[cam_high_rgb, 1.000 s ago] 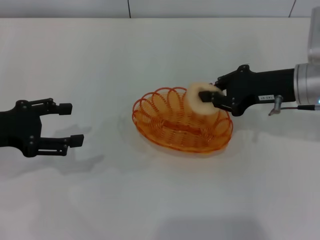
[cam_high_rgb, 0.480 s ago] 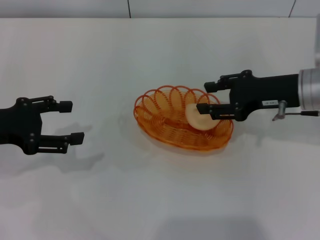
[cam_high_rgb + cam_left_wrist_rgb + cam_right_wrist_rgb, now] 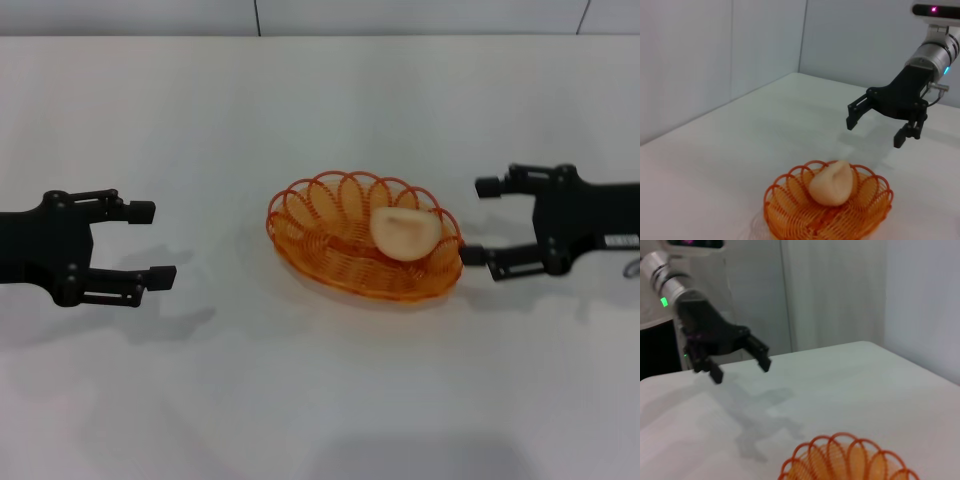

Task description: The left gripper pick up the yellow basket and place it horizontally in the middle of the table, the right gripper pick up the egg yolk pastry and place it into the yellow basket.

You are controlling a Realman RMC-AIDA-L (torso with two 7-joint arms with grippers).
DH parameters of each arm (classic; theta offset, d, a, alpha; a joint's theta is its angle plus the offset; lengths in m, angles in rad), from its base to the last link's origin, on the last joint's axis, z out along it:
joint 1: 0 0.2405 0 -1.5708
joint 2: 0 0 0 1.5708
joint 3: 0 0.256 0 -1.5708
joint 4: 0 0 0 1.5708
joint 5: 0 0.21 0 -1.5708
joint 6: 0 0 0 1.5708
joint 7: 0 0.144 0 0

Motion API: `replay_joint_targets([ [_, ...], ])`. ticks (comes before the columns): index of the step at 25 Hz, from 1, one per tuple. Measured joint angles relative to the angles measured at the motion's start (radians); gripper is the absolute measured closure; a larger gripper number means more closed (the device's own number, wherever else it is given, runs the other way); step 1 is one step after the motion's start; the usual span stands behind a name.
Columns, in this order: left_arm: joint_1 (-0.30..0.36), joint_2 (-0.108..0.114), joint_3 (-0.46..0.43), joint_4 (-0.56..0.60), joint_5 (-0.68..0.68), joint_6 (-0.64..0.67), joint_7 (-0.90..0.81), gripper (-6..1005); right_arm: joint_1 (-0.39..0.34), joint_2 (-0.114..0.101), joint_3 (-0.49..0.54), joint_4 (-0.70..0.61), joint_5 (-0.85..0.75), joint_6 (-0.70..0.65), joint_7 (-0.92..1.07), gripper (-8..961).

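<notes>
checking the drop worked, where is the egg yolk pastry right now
In the head view the egg yolk pastry lies inside the yellow basket, toward its right end, nearest the open right gripper.

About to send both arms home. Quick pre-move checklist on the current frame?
1. Egg yolk pastry inside the yellow basket, leaning on the far-right rim: ok.
2. Right gripper let go, jaws open, nothing between them: ok.
3. Right gripper apart from the basket: cannot tell, its lower jaw tip sits right beside the rim in the head view.
4. Left gripper open, empty, well off to the basket's left: ok.
5. Basket lying flat near the middle of the table: ok.
6. Pastry settled and stable: cannot tell, it looks tilted against the rim loops.
</notes>
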Motion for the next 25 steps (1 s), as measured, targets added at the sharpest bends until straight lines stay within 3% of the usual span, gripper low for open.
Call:
replay_joint_targets([
  [8,-0.038,-0.006,0.000,-0.002,0.037,0.005,-0.009,137,0.005,-0.028,0.052,0.097,-0.033,-0.083,-0.068,68],
  [25,-0.066,-0.007,0.000,-0.005,0.041,0.003,-0.019,137,-0.001,-0.021,0.091,0.148,-0.035,-0.088,-0.123,68],
])
